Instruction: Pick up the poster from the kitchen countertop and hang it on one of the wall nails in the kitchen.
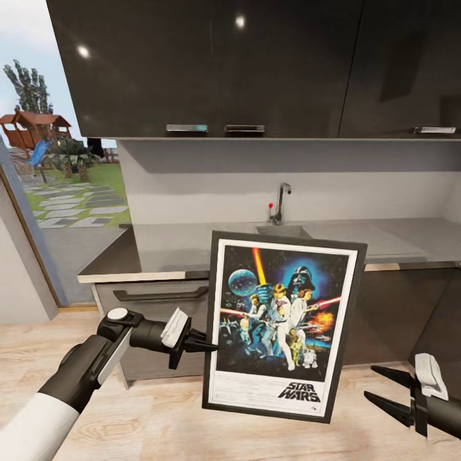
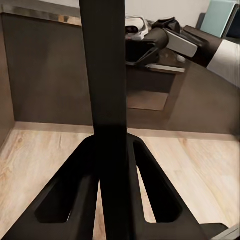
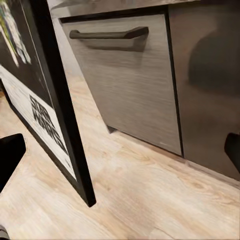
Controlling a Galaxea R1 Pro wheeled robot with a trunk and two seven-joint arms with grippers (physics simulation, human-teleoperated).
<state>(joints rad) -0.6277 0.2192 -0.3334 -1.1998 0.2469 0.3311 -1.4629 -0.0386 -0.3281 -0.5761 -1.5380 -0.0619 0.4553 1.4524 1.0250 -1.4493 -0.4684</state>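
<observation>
Head view: Star Wars poster (image 1: 282,326), black-framed, white-bordered, held upright and slightly tilted in the air in front of the dark lower cabinets (image 1: 397,314), its lower edge over the wooden floor (image 1: 160,416). Left gripper (image 1: 206,344): fingers closed on the poster's left frame edge, about mid-height; white-sleeved left arm enters from the lower left corner. Right gripper (image 1: 389,392): at the lower right, two black fingers spread wide, holding nothing, just clear of the poster's lower right corner.

Behind: grey counter (image 1: 179,246) with built-in sink (image 1: 282,230) and tap (image 1: 280,202); glossy dark wall cabinets (image 1: 243,64) overhead; a glazed opening on the left with a garden and a wooden playhouse (image 1: 35,128).

Left wrist view: poster frame edge (image 2: 107,75) seen end-on as a dark vertical strip, clamped between the gripper fingers (image 2: 155,190); the right arm (image 2: 200,47) visible beyond, before the cabinet fronts.

Right wrist view: poster's lower corner (image 3: 55,135) with the logo, above the floorboards; a grey drawer front with bar handle (image 3: 107,34) alongside; a black fingertip (image 3: 10,155) at each side edge of the picture.
</observation>
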